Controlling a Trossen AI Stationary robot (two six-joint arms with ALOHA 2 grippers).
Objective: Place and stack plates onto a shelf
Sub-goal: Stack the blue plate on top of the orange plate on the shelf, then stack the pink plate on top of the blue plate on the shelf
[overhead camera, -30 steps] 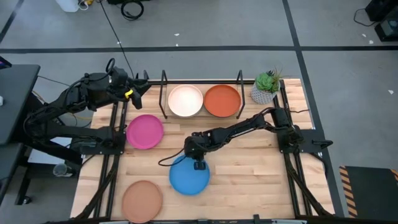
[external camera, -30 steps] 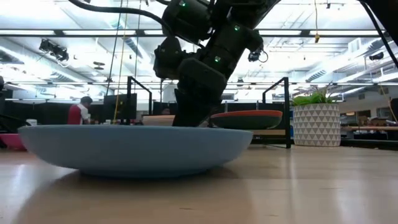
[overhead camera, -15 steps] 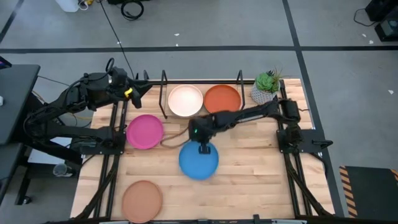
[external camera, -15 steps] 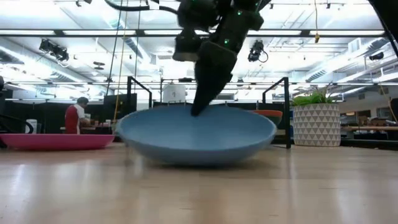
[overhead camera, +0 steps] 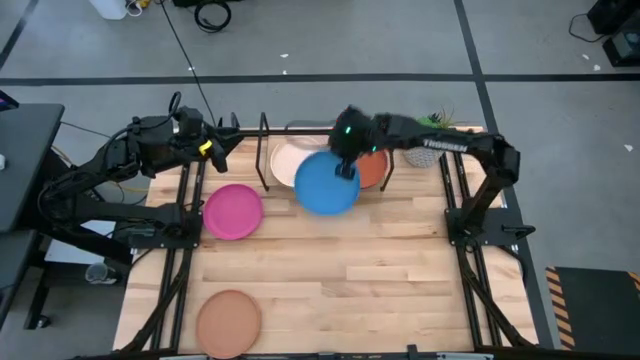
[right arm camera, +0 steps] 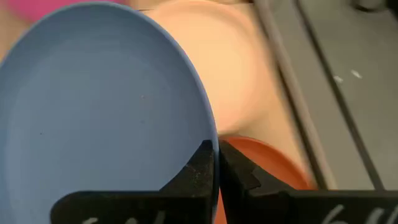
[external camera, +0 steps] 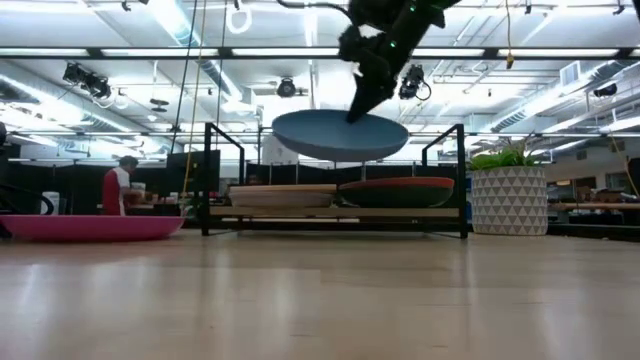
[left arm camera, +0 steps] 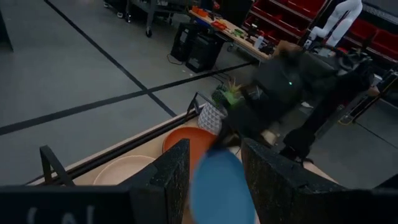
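Note:
My right gripper (overhead camera: 347, 167) is shut on the blue plate (overhead camera: 324, 186), which hovers over the near side of the black shelf (overhead camera: 264, 150). The low view shows that plate (external camera: 340, 135) in the air above the shelf (external camera: 335, 211). A cream plate (overhead camera: 288, 160) and an orange plate (overhead camera: 376, 168) lie flat on the shelf. The magenta plate (overhead camera: 233, 211) and the tan plate (overhead camera: 228, 320) rest on the table. My left gripper (overhead camera: 215, 148) waits open at the far left, beside the shelf. My right gripper pinches the blue plate's rim (right arm camera: 208, 134) on its far-right side, one finger on the upper face and one on the underside. The fingers (external camera: 362, 100) come down at a slant from above. The plate is lifted clear of the table, nearly level.
A potted green plant (external camera: 508, 198) stands at the shelf's right end, partly behind my right arm in the high view. The shelf's upright loops (external camera: 208, 175) rise at both ends. Bare wood lies between the magenta plate and the table's right edge.
My right gripper has carried the blue plate from the table's near middle up and toward the far edge, over the shelf's front. The plate was resting on the table a second ago and is now lifted clear above the cream and orange plates.

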